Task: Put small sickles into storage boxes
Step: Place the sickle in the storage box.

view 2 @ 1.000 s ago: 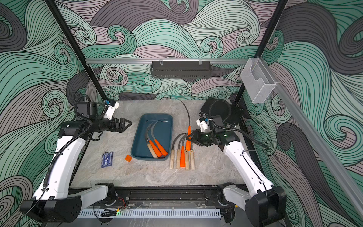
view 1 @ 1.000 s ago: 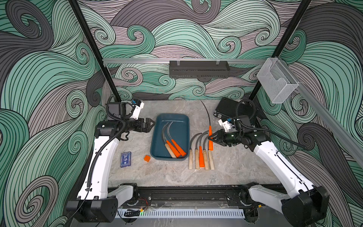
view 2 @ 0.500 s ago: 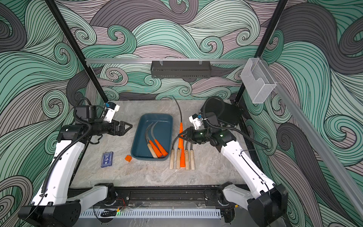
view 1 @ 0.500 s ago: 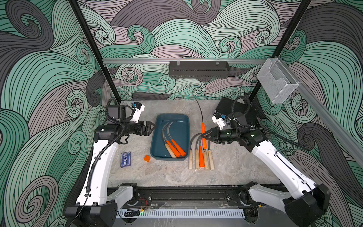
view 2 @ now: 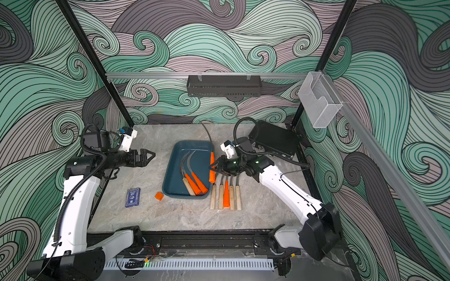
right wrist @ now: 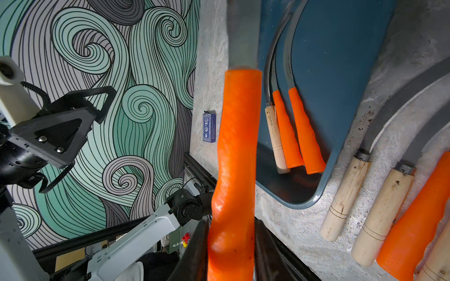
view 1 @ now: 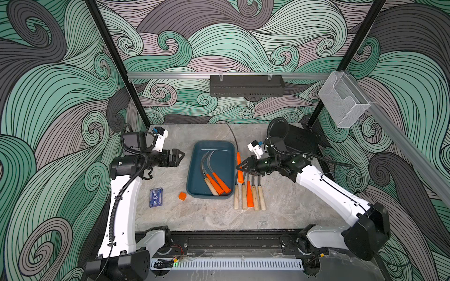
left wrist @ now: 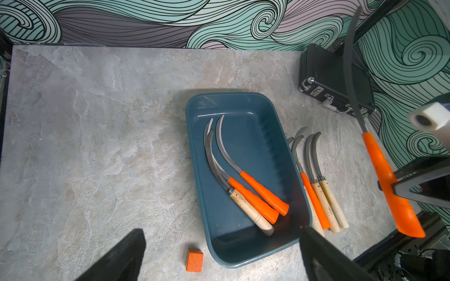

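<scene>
Over the grey stone table (view 1: 170,219), the right claw (view 1: 239,167) squeezes an orange-handled, grey-bladed sickle (view 1: 239,158) beside the dark blue plastic tray (view 1: 191,170). The left claw (view 1: 180,157) hangs wide open, empty.

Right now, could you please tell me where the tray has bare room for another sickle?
The tray is bare along the wall beside the right claw, widest towards the far corner. Three sickles crowd the middle, handles reaching the near corner.

Swirling teal-grey wave-patterned walls (view 1: 219,36) enclose a grey marbled tabletop (view 1: 207,219).
</scene>
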You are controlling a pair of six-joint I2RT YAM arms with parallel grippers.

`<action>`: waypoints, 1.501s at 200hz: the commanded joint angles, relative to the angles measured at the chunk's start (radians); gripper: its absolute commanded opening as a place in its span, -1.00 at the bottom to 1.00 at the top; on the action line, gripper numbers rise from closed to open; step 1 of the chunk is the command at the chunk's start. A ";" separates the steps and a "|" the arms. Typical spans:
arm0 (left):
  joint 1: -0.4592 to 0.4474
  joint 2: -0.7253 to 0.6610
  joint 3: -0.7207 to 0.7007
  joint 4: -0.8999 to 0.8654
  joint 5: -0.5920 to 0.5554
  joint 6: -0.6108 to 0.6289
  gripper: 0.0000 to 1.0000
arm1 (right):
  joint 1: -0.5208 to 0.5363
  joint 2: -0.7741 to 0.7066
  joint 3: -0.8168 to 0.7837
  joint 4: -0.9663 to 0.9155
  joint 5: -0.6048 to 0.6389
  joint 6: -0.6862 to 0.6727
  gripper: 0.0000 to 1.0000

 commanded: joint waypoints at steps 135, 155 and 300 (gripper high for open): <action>0.008 0.025 0.109 0.000 0.002 -0.024 0.97 | 0.101 0.222 0.112 0.100 0.065 -0.008 -0.99; 0.009 0.024 0.103 0.006 0.003 -0.020 0.97 | 0.108 0.233 0.109 0.098 0.073 -0.013 -1.00; 0.009 -0.001 0.095 0.006 -0.006 -0.010 0.97 | 0.165 0.324 0.139 -0.003 0.207 -0.077 -1.00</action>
